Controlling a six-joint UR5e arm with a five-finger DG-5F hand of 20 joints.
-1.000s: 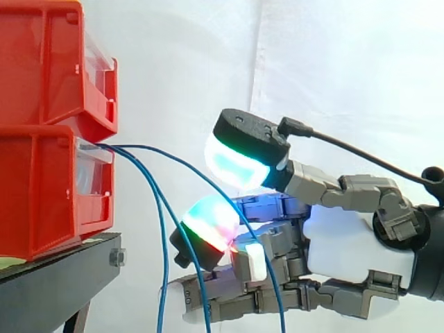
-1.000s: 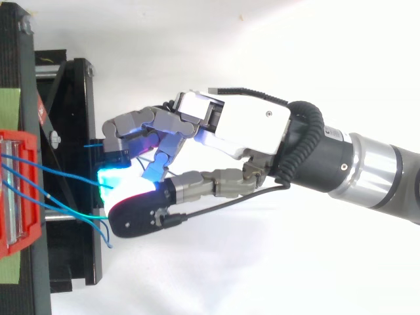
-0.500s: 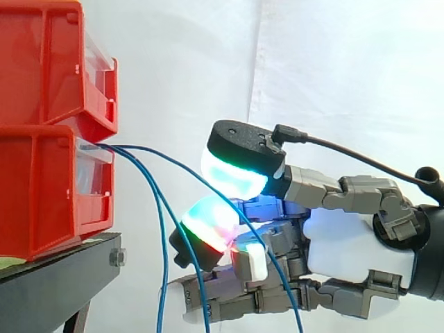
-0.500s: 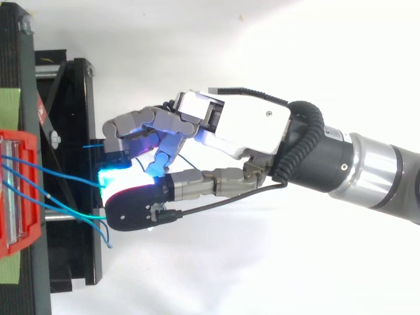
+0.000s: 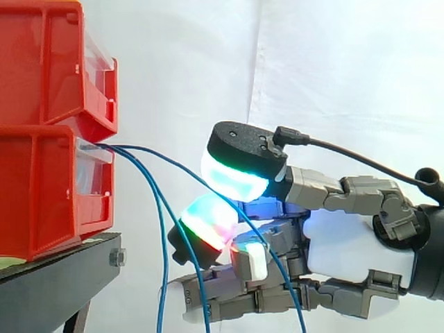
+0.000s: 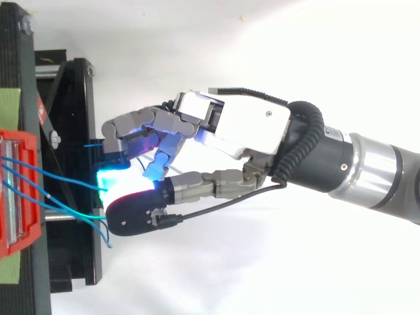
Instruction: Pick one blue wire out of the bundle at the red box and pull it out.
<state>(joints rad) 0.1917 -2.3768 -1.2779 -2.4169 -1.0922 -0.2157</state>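
Beside the red box (image 5: 55, 187) | hand (image 5: 354, 253) fingers (image 5: 208, 222) — glowing, rounded — pinch one thin blue wire (image 5: 166, 158) (curved, slack)

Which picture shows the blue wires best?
The side view. There the blue wires leave the lower red box, arch out and hang down, each easy to follow. From the top view you see short stretches crossing the black stand before the hand covers them.

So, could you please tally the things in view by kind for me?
Red bins: 2
Blue wires: 3
Black stand: 1
Hand: 1
Total: 7
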